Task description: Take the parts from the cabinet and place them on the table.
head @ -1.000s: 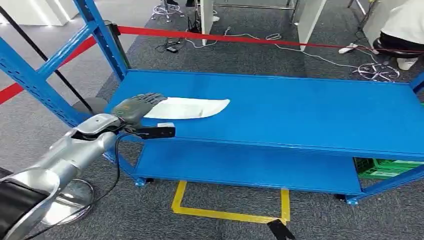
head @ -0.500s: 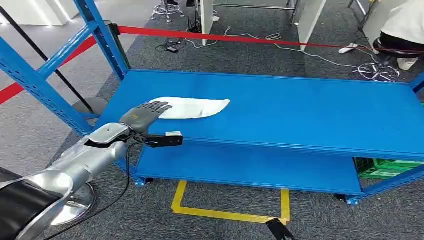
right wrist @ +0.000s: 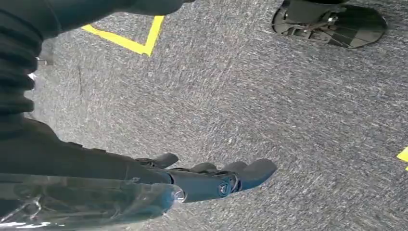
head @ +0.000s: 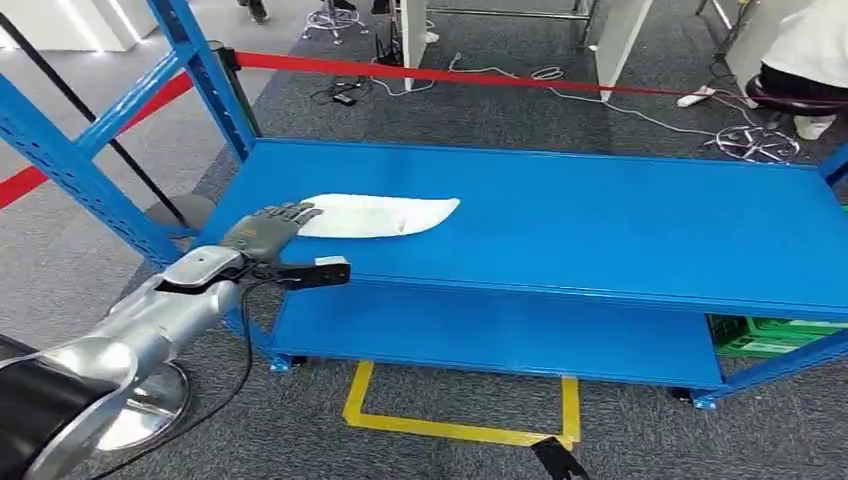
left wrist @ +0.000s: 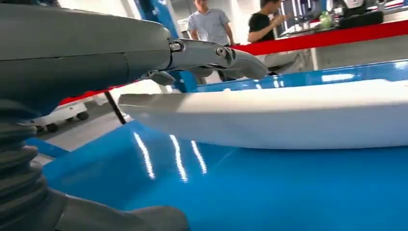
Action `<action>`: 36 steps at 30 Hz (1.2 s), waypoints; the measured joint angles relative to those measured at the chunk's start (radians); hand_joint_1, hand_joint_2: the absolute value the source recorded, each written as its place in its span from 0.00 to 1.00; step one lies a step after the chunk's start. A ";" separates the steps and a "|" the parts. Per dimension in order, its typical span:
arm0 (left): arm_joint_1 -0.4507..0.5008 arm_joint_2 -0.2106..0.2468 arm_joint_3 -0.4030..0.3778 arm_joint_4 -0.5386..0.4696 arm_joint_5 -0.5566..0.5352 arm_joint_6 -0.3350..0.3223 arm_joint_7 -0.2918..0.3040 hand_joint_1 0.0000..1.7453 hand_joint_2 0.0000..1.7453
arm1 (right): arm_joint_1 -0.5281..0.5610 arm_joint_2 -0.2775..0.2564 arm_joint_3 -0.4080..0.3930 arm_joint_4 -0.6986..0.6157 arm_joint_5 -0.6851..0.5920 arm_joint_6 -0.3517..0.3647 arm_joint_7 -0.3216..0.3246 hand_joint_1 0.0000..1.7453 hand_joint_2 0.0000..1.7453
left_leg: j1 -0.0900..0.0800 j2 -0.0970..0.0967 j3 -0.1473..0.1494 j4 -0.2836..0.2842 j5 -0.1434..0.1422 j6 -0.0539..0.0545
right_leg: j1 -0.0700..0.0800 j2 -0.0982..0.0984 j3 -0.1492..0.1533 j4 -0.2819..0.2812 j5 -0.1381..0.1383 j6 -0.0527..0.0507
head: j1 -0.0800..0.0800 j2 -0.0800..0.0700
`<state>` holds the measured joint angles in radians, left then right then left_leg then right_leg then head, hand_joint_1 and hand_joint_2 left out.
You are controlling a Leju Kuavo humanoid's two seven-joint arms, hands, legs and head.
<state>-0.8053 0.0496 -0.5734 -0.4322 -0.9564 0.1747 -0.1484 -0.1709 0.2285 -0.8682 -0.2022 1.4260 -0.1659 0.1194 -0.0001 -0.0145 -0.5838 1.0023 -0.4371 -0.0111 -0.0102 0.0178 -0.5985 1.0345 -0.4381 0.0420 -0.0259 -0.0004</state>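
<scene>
The left hand's fingers point(head: 293, 212) are stretched out nearly flat and slightly apart, their tips at the near end of the white part point(head: 378, 216), just over its edge; in the left wrist view the fingers point(left wrist: 226, 55) reach out above the part point(left wrist: 288, 118) and the thumb point(left wrist: 120, 219) lies low by the shelf surface, so the hand is spread and grips nothing. Whether the fingertips touch the part cannot be told. The left hand point(head: 262, 229) sits at the front left corner of the blue shelf point(head: 600, 230), with the silver arm point(head: 150, 315) running back from it.

The white part is a long, flat, curved piece lying on the shelf top, toward the shelf's left side, well in from its front edge.

The right hand point(right wrist: 211, 178) hangs over grey carpet point(right wrist: 288, 120), fingers loosely extended and holding nothing.

Behind the shelf a red tape point(head: 450, 76) runs across. Below the shelf's front, yellow lines point(head: 450, 425) mark the floor.
</scene>
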 joint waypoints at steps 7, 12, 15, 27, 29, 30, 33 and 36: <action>-0.002 0.008 0.012 0.015 -0.014 0.004 0.001 1.00 1.00 | 0.000 0.000 0.000 0.000 0.000 0.000 -0.001 0.00 1.00 | 0.000 0.000 0.000 0.000 0.000 0.000 | 0.000 0.000 0.000 0.000 0.000 0.000 | 0.000 0.000; -0.008 0.009 0.028 0.021 -0.023 0.004 -0.014 1.00 1.00 | 0.000 0.000 0.000 0.000 0.000 0.000 -0.003 0.00 1.00 | 0.000 0.000 0.000 0.000 0.000 0.000 | 0.000 0.000 0.000 0.000 0.000 0.000 | 0.000 0.000; -0.019 0.011 0.034 0.025 -0.024 -0.007 -0.020 1.00 1.00 | 0.000 0.000 0.000 0.000 0.000 0.000 -0.003 0.00 1.00 | 0.000 0.000 0.000 0.000 0.000 0.000 | 0.000 0.000 0.000 0.000 0.000 0.000 | 0.001 0.000; -0.034 0.013 0.045 0.033 -0.053 -0.003 -0.043 1.00 1.00 | 0.000 0.000 0.000 0.000 0.000 0.006 -0.015 0.00 1.00 | 0.000 0.000 0.000 0.000 0.001 0.000 | 0.000 0.000 0.000 0.000 0.001 0.000 | 0.000 0.000; -0.034 0.013 0.046 0.034 -0.056 -0.003 -0.044 1.00 1.00 | 0.000 0.000 0.000 0.000 0.000 0.007 -0.017 0.00 1.00 | 0.000 0.000 0.000 0.000 0.001 0.000 | 0.000 0.000 0.000 0.000 0.002 0.000 | 0.000 0.000; -0.034 0.013 0.047 0.034 -0.059 -0.003 -0.045 1.00 1.00 | 0.000 0.000 0.000 0.000 0.000 0.007 -0.019 0.00 1.00 | 0.000 0.000 0.000 0.000 0.001 0.000 | 0.000 0.000 0.000 0.000 0.002 0.000 | 0.000 0.000; -0.035 0.012 0.050 0.035 -0.064 -0.003 -0.047 1.00 1.00 | 0.000 0.000 0.000 0.000 0.000 0.008 -0.021 0.00 1.00 | 0.000 0.000 0.000 0.000 0.001 0.000 | 0.000 0.000 0.000 0.000 0.002 0.000 | 0.000 0.000; -0.036 0.012 0.050 0.037 -0.064 -0.002 -0.047 1.00 1.00 | 0.000 0.000 0.000 0.000 0.000 0.008 -0.021 0.00 1.00 | 0.000 0.000 0.000 0.000 0.001 0.000 | 0.000 0.000 0.000 0.000 0.002 0.000 | 0.000 0.000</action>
<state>-0.8411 0.0614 -0.5234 -0.3956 -1.0208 0.1724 -0.1953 -0.1712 0.2285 -0.8682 -0.2022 1.4256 -0.1583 0.0984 -0.0002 -0.0145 -0.5837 1.0023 -0.4359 -0.0109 -0.0102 0.0180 -0.5985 1.0344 -0.4364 0.0418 -0.0256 -0.0004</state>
